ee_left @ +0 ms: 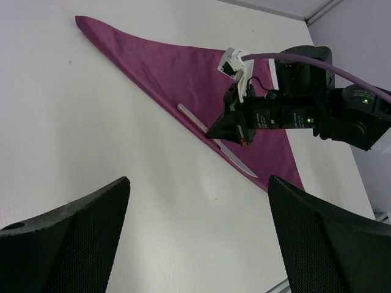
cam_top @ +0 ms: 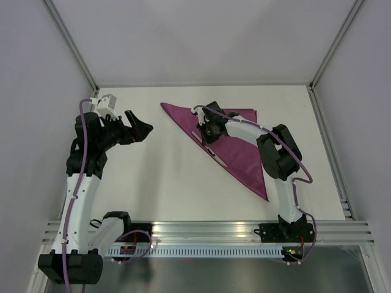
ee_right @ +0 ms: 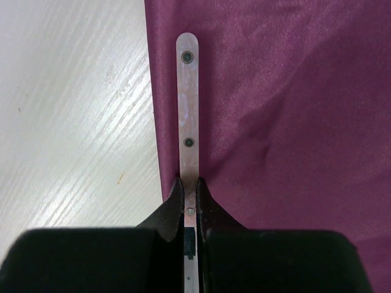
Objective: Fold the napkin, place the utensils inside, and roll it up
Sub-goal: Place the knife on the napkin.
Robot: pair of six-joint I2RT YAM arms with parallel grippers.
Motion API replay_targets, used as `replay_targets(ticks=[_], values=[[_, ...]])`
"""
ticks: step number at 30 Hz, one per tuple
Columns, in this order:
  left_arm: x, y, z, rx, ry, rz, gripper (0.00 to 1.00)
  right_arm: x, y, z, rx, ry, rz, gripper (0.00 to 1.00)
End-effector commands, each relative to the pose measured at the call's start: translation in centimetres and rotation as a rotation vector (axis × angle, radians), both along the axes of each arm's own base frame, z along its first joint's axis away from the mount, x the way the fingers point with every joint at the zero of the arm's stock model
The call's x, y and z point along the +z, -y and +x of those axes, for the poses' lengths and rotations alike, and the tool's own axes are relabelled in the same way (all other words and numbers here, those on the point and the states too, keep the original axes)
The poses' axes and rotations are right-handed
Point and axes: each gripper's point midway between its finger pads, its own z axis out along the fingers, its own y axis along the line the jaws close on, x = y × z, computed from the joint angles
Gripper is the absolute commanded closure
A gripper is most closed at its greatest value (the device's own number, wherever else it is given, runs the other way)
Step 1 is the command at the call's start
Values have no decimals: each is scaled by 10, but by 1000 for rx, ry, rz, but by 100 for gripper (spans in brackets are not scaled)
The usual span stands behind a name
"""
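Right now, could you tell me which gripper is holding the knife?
The right gripper, shut on the knife at the edge of the napkin; the left gripper hangs open, apart from both, holding nothing.

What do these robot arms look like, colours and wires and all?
The left arm and right arm have white links with chunky black joints. A purple cable trails along each. The left gripper and right gripper are black and two-fingered.

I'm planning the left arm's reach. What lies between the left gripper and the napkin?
Nothing. Only bare white table separates the open left gripper from the napkin, as the top view shows.
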Motion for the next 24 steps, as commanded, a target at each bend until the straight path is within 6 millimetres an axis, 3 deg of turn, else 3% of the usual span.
replay_targets(ticks=[1,12,24], values=[[3,-3,4,21,1,-5,4,21,-16,25,-18,86,45,100],[-4,-2,7,16,-12,-6,4,27,-24,36,-14,107,63,100],[-7,-2,8,14,-17,-9,4,12,-23,31,-10,70,42,100]])
